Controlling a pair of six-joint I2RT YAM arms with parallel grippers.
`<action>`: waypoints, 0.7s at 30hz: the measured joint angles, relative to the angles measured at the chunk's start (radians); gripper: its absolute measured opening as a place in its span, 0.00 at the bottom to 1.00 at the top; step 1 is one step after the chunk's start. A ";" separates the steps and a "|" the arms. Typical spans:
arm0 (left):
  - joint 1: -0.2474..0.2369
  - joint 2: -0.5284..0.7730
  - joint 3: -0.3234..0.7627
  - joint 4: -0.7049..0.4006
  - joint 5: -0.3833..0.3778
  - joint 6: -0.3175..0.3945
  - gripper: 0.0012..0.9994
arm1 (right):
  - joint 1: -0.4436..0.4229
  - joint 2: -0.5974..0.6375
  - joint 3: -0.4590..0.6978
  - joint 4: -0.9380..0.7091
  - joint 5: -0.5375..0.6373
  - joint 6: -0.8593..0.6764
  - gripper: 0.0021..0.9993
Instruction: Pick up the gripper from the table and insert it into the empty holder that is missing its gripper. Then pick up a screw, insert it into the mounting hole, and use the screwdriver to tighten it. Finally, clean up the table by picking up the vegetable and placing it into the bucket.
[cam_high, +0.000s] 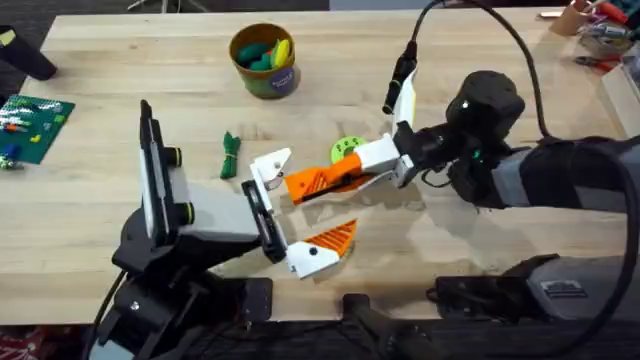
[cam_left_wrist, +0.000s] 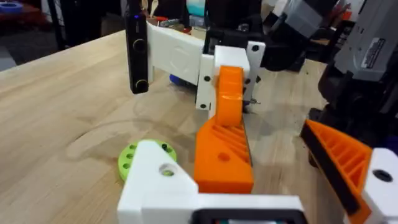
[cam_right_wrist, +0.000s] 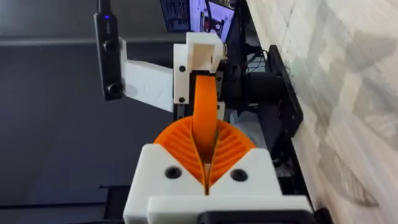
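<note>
I can make out no word, brand or number in any of my three views. The one printed thing I see is a white label (cam_left_wrist: 373, 53) with dark lines of print on the grey arm housing in my left wrist view, and its letters are too small for me to read. A similar pale label (cam_high: 562, 290) sits on the right arm's base in my overhead view, equally unreadable.

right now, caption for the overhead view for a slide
Right gripper holds the orange gripper near the left arm's holder, bucket behind.
</note>
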 joint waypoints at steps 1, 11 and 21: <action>0.000 0.000 0.000 0.000 0.000 0.000 0.99 | 0.000 0.000 0.000 0.001 0.002 0.003 0.01; 0.000 0.000 0.000 0.000 0.000 0.000 0.99 | 0.000 0.000 0.000 0.008 0.010 0.023 0.01; 0.000 0.000 0.000 0.000 0.000 0.000 0.99 | 0.000 0.000 0.000 0.010 0.018 0.030 0.01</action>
